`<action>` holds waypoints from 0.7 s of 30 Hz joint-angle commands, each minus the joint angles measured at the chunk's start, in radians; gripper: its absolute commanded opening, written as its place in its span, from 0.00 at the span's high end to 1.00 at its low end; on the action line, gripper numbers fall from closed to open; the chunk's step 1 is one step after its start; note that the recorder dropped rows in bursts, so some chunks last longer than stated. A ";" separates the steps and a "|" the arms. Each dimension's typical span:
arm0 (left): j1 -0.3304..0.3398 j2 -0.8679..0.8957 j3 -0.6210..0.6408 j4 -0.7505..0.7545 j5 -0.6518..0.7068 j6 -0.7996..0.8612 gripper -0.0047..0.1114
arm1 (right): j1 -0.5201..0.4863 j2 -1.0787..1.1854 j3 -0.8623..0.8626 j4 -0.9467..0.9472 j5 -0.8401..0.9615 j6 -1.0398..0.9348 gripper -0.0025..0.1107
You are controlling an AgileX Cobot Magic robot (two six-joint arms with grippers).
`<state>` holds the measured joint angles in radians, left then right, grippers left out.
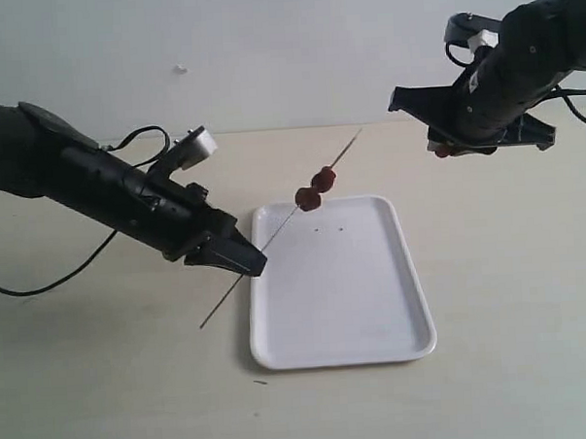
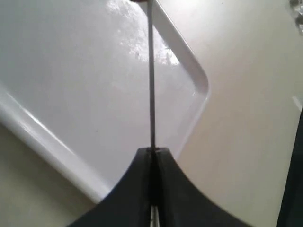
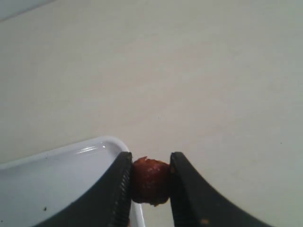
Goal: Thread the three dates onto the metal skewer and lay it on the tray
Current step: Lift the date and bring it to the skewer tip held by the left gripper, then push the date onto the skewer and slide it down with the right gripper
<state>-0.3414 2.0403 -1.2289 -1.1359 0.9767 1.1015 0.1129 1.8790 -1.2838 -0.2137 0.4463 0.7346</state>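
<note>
The left arm (image 1: pixel 97 184) comes in low from the left side and leans down toward the tray (image 1: pixel 342 349). Its jaws are shut tight on the metal skewer (image 1: pixel 279 230), pinching it near its lower end. The skewer is a thin grey stick. It slants up and away, crossing the tray's far left corner. Two dates are stuck on it, touching each other: the lower date (image 1: pixel 309 197) and the upper date (image 1: pixel 323 178). They sit by the far edge of the tray (the bare tip of the stick pokes out past them).

The right arm (image 1: pixel 520 64) is up high on the right side, bent over so its jaws point down. Those jaws are clamped on the third date (image 3: pixel 150 181), one jaw on each side of it. This date is held in the air, off past the tray's far right corner and well apart from the skewer.

The tray lies flat on the pale tabletop (image 1: pixel 510 297), between the two arms.
</note>
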 commanded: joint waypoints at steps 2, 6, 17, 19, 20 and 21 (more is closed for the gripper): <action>-0.070 0.014 -0.004 -0.034 0.011 -0.010 0.96 | -0.008 -0.009 -0.017 0.006 -0.055 -0.010 0.74; -0.117 0.025 -0.004 -0.086 0.010 0.016 0.96 | -0.008 -0.009 -0.031 0.019 -0.044 -0.008 0.74; -0.149 0.031 -0.004 -0.184 -0.011 0.065 0.96 | -0.008 -0.009 -0.031 0.022 -0.036 -0.013 0.74; -0.157 0.031 -0.004 -0.183 -0.012 0.069 0.96 | -0.008 -0.009 -0.031 0.022 -0.036 -0.013 0.74; -0.161 0.031 -0.004 -0.185 -0.017 0.069 0.96 | -0.008 -0.009 -0.031 0.024 -0.036 -0.013 0.74; -0.166 0.031 -0.004 -0.185 -0.019 0.069 0.96 | -0.008 -0.009 -0.031 0.027 -0.034 -0.013 0.74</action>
<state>-0.4918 2.0748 -1.2289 -1.2991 0.9656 1.1570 0.1086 1.8790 -1.3072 -0.1903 0.4127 0.7283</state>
